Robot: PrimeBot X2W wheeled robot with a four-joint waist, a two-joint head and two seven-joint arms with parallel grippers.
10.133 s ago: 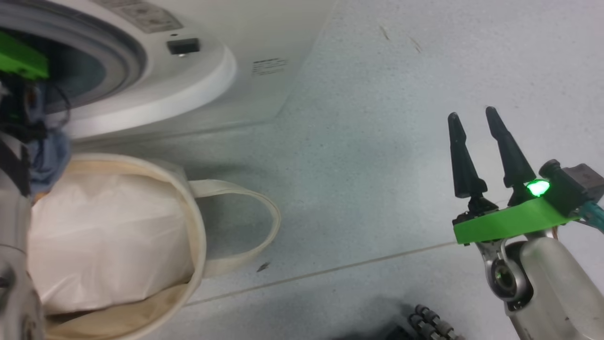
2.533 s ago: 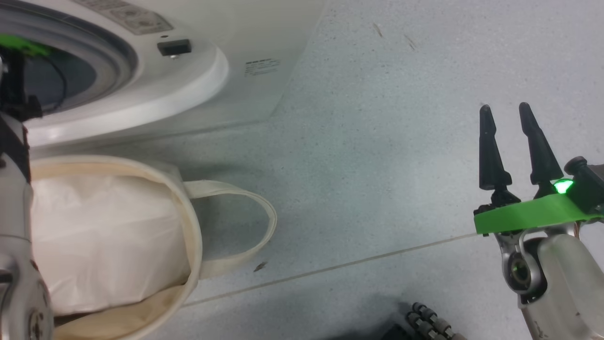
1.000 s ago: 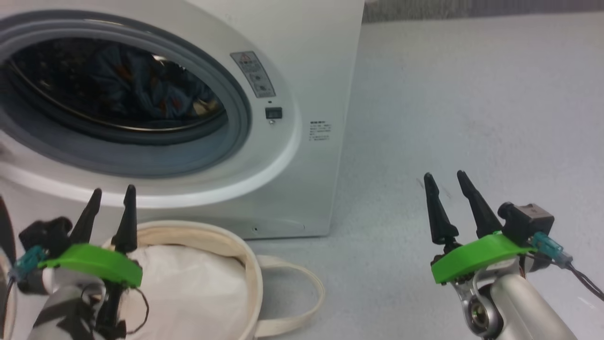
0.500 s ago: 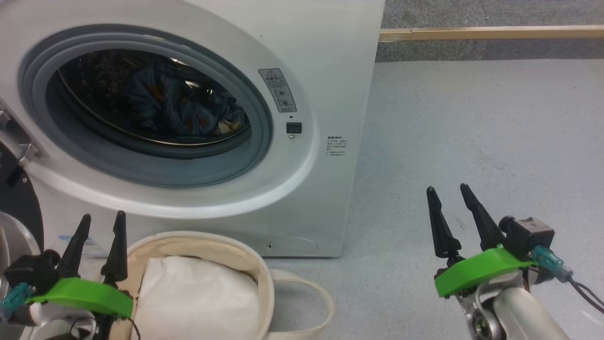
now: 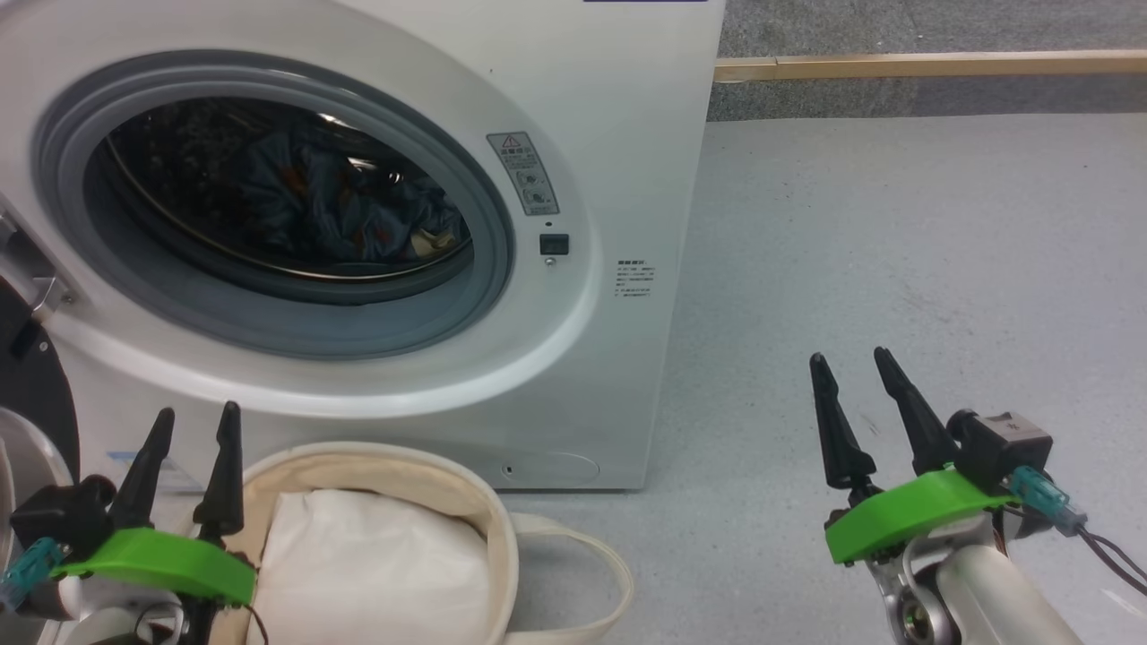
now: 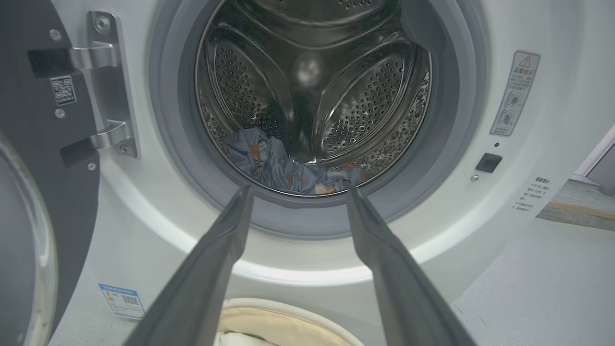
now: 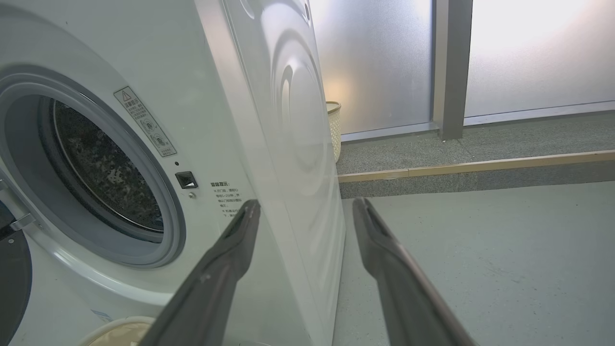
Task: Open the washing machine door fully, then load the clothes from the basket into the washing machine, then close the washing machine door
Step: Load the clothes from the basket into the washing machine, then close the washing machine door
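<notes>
Both jaws apart, empty; clothes (image 6: 281, 168) inside washing machine (image 5: 618, 98).

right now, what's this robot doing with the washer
The robot is doing laundry. The washing machine door stands open at the left, and the blue printed clothes lie in the drum. The left gripper and right gripper hover open and empty before the washing machine. The basket holds white padding. Closing the door remains.
</notes>
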